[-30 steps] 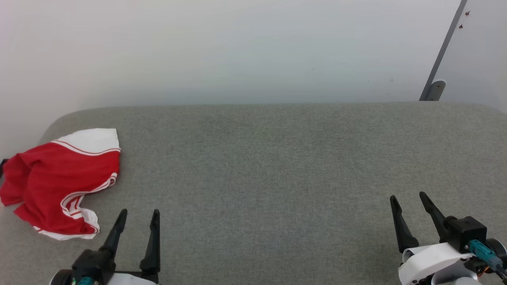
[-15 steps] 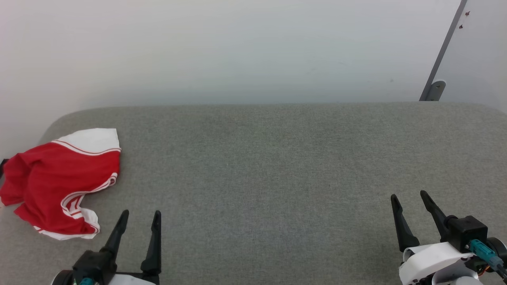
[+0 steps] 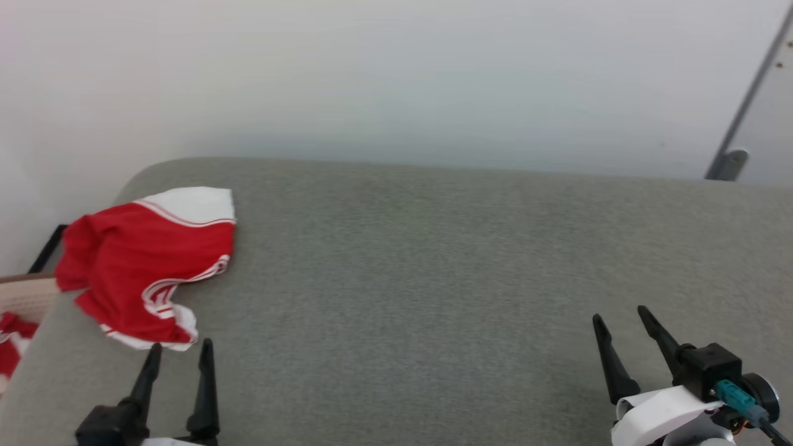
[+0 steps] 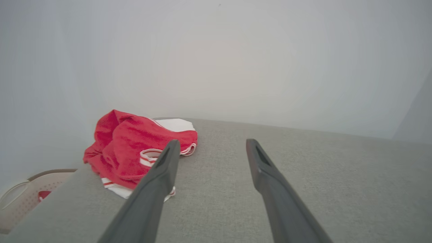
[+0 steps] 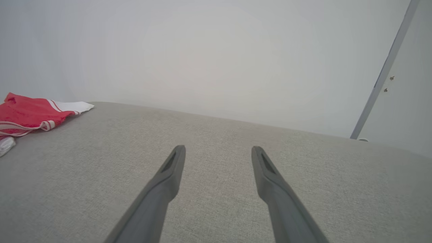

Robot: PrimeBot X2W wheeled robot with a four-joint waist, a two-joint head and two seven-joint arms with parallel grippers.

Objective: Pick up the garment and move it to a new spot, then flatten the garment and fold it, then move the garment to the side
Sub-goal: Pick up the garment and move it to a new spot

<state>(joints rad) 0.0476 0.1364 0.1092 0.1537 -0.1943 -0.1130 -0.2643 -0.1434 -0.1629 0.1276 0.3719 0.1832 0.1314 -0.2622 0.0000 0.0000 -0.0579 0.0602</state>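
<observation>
The garment [image 3: 142,266] is a crumpled bright red T-shirt with white sleeve ends and thin white stripes, lying near the far left corner of the grey padded table [image 3: 433,260]. My left gripper [image 3: 179,347] is open just in front of the garment's near edge, with nothing between its fingers. From the left wrist view, the garment [image 4: 135,148] lies ahead and to the left of the open left gripper [image 4: 211,145]. My right gripper [image 3: 619,316] stands open and empty at the near right. The right wrist view has the garment [image 5: 30,114] far off to the left of the right gripper [image 5: 217,150].
A pale perforated basket [image 4: 20,199] with some red cloth in it sits below the table's left edge, also seen as the basket [image 3: 18,297] in the head view. A white wall runs behind the table, with a grey metal strip [image 3: 737,118] at the far right.
The head camera has turned left, so the whole picture shifts right and the basket comes into view. The garment lies as before. Both grippers stay open.
</observation>
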